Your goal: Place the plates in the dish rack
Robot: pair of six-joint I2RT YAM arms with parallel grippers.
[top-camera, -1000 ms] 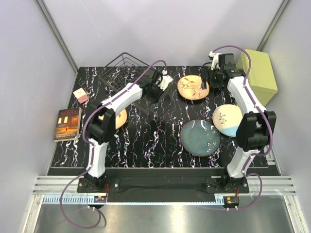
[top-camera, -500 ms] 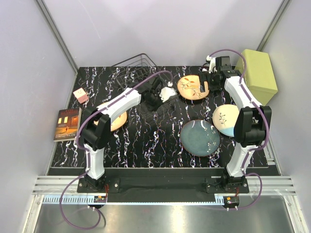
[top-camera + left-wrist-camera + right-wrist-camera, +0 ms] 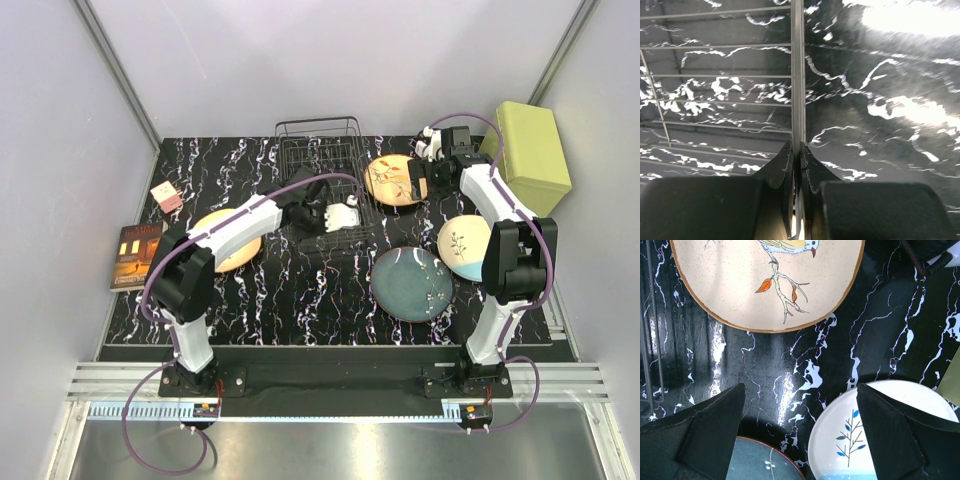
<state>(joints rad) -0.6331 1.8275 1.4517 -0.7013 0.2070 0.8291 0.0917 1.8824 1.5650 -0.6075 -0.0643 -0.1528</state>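
The black wire dish rack [image 3: 320, 150] stands at the back centre of the table. My left gripper [image 3: 346, 218] is shut on a wire of its near edge; the left wrist view shows the jaws [image 3: 799, 150] pinching that rack wire [image 3: 798, 75]. My right gripper [image 3: 424, 170] is open and empty, above the table by the right edge of an orange branch-pattern plate [image 3: 393, 181] [image 3: 765, 280]. A second orange plate [image 3: 226, 238] lies at left, partly under my left arm. The teal plate [image 3: 412, 283] [image 3: 760, 465] and the cream plate [image 3: 465, 246] [image 3: 875, 435] lie at right.
A yellow-green box [image 3: 533, 150] stands at the back right, close to my right arm. A book [image 3: 137, 256] hangs over the table's left edge, with a small pink box [image 3: 166, 196] behind it. Rack wires [image 3: 652, 315] show at the left of the right wrist view.
My left gripper has swung the rack to the right and turned it square. My right gripper has shifted slightly by the orange plate.
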